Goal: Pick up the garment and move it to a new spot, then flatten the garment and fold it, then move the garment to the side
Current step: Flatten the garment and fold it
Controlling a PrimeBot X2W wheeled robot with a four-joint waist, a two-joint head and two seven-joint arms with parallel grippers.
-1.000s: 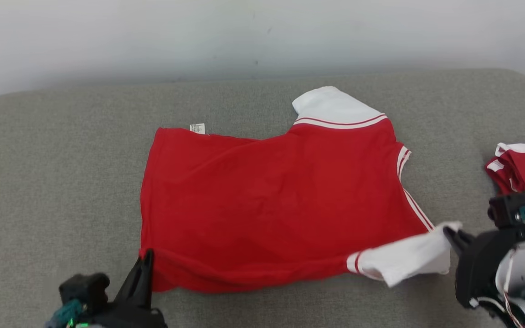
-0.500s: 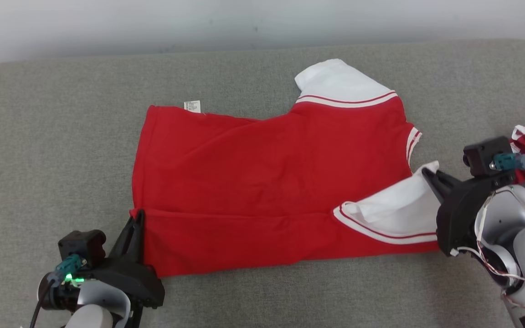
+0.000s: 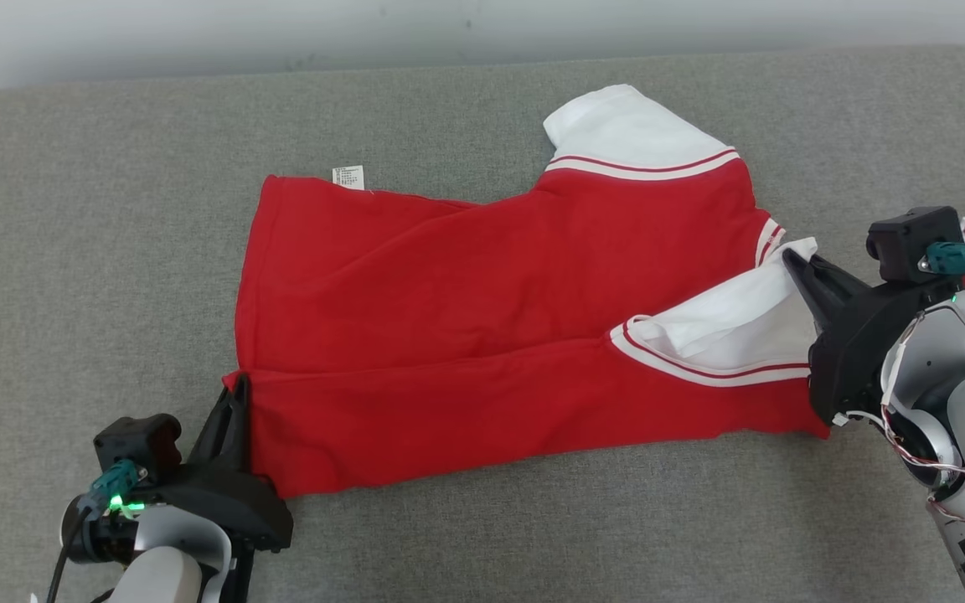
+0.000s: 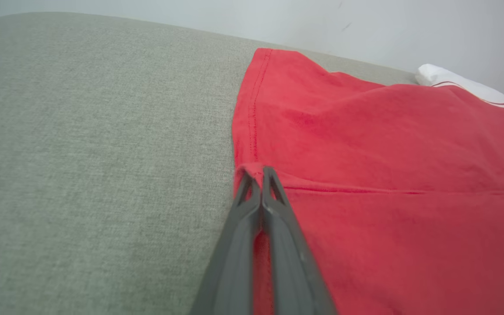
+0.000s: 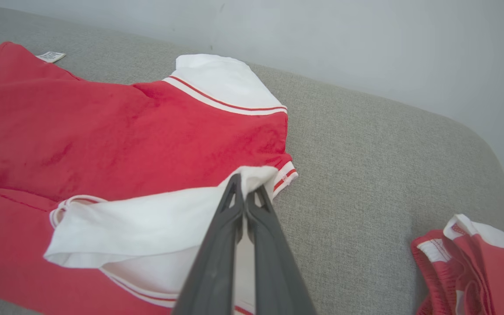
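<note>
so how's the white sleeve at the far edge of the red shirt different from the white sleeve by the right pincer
The far white sleeve lies spread on the grey cushion, pointing away from the red shirt body; the near white sleeve is doubled back over that body. The far sleeve is untouched; the near sleeve is pinched at its edge in the shut right pincer. Both are white with a thin red stripe by the seam.

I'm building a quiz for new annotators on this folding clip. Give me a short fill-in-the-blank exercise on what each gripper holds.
1. The right gripper pinches a sleeve coloured ____.
2. The left gripper pinches the shirt's hem, coloured ____.
3. A second folded garment lies on the robot's ____ side.
Missing words: white; red; right.
</note>
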